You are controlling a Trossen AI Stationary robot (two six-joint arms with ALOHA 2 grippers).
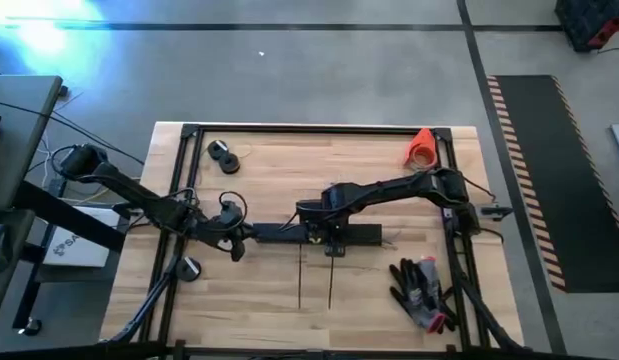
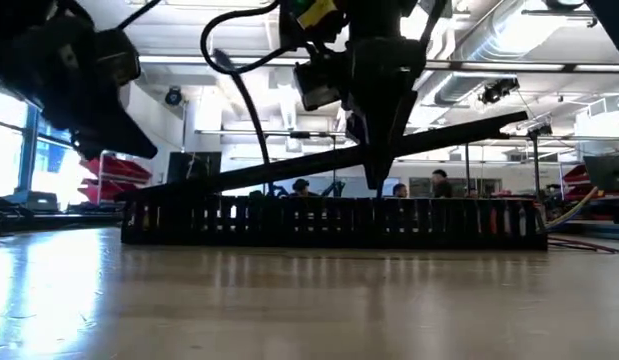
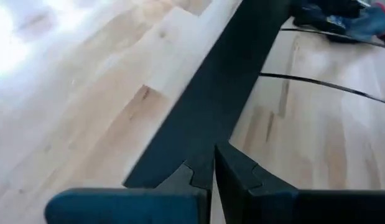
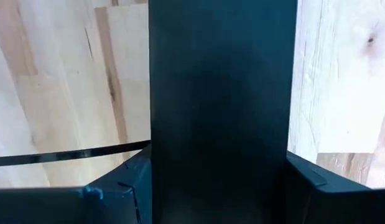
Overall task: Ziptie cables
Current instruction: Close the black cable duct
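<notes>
A long black slotted duct (image 2: 329,222) lies across the table's middle. Above it slants a flat black cover strip (image 2: 289,172), its left end low over the duct and its right end (image 2: 519,124) raised. My right gripper (image 1: 327,228) comes down on the strip's middle. My left gripper (image 1: 244,237) is at the strip's left end. Of the cables, only thin coloured wires (image 2: 579,210) show past the duct's right end. Two black zip ties (image 1: 301,280) (image 1: 331,282) stick up from the duct, leaning toward the front edge. My left gripper (image 3: 211,165) is shut on nothing, just above the cover strip's left end (image 3: 201,155). It comes almost level from the table's left, along the strip. My right gripper (image 4: 217,168) holds the strip's middle across its width, one finger (image 4: 133,180) on each long edge (image 4: 156,149). The fingers point down from above and lie across the strip. The strip is tilted, its right end lifted above the duct.
A pair of dark gloves (image 1: 421,292) lies at the front right. An orange roll (image 1: 421,148) sits at the back right, two black rolls (image 1: 224,157) at the back left, and another roll (image 1: 189,268) at the front left. A black frame (image 1: 289,128) borders the table.
</notes>
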